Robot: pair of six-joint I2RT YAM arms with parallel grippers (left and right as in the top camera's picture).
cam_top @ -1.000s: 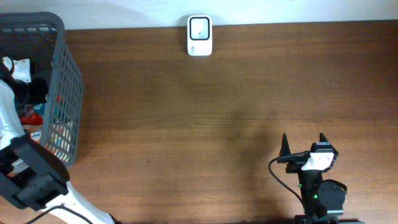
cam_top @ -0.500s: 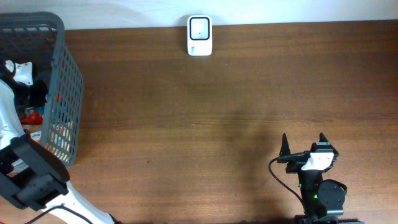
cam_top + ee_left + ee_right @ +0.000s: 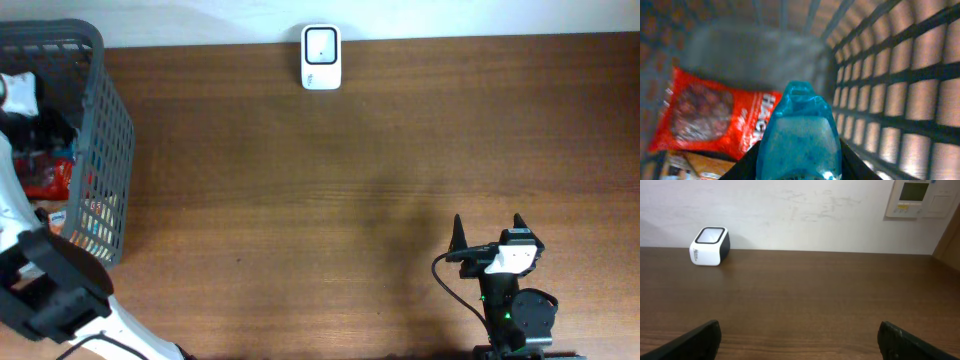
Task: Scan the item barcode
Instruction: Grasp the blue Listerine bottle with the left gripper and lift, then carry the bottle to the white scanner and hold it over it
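I inspected the table (image 3: 350, 200) first. It carried the grey basket (image 3: 112, 120) at its left end and the white scanner (image 3: 321, 57) at the far edge, well apart from each other.

The right tool (image 3: 488, 228) sat at the near right of the table with its jaws wide and nothing between them. Its wrist view looked across bare wood towards the scanner.

The left tool (image 3: 800, 167) was down inside the basket. In its wrist view a blue pouch (image 3: 799, 130) filled the gap between the dark fingers, above a red snack packet (image 3: 705, 115) lying on the basket floor. The tool appeared narrowed onto the pouch. That view was blurred and cut the fingers off low, so I could not confirm a firm grip.

I judged the step in hand to be the pick: taking one item out of the basket. No scanning had begun.

The next move called for lifting the pouch clear of the basket wall without snagging the slats. It then had to be carried across to the scanner and turned so its barcode faced the window. I could not see the barcode in any view.
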